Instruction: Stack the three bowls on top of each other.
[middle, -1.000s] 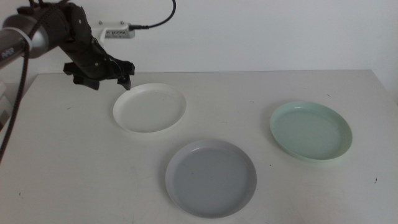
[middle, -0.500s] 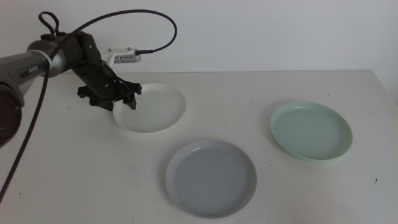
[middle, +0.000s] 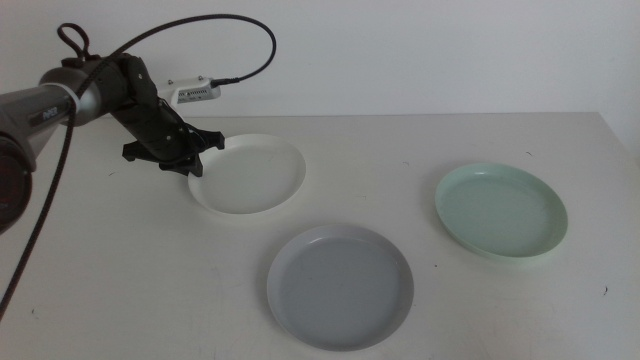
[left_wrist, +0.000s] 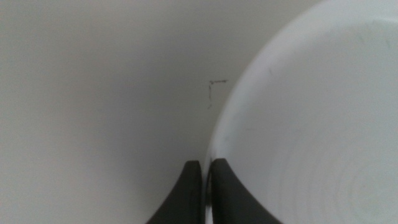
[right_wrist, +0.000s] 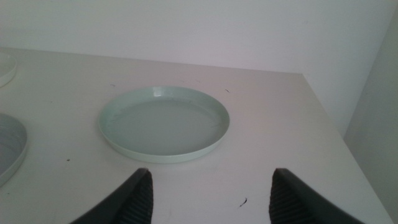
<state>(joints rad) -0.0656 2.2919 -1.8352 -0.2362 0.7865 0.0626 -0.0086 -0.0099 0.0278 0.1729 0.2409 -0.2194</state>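
The left gripper (middle: 192, 160) is pinching the left rim of the white bowl (middle: 250, 173) at the far left of the table (middle: 120, 280); in the left wrist view its 2 jaws are standing almost together with the thin rim of the white bowl (left_wrist: 311, 124) clamped between them. The bowl's near-left side is looking slightly raised in the middle view, though whether it is fully off the table is hard to tell. The pale grey bowl (middle: 340, 285) is lying near the middle front, just apart from the white one, and the mint green bowl (middle: 500, 212) is sitting well apart at the right. The right gripper (right_wrist: 208, 190) is waiting out of the middle view, its jaws spread wide and holding nothing, facing the mint green bowl (right_wrist: 163, 122). All 3 bowls are lying separately, so the task is only beginning: this looks like the first pickup. The next move is likely calling for lifting the white bowl clear, carrying it right and nearer, and lowering it centred into the grey bowl without letting the thin rim slip from the pinch
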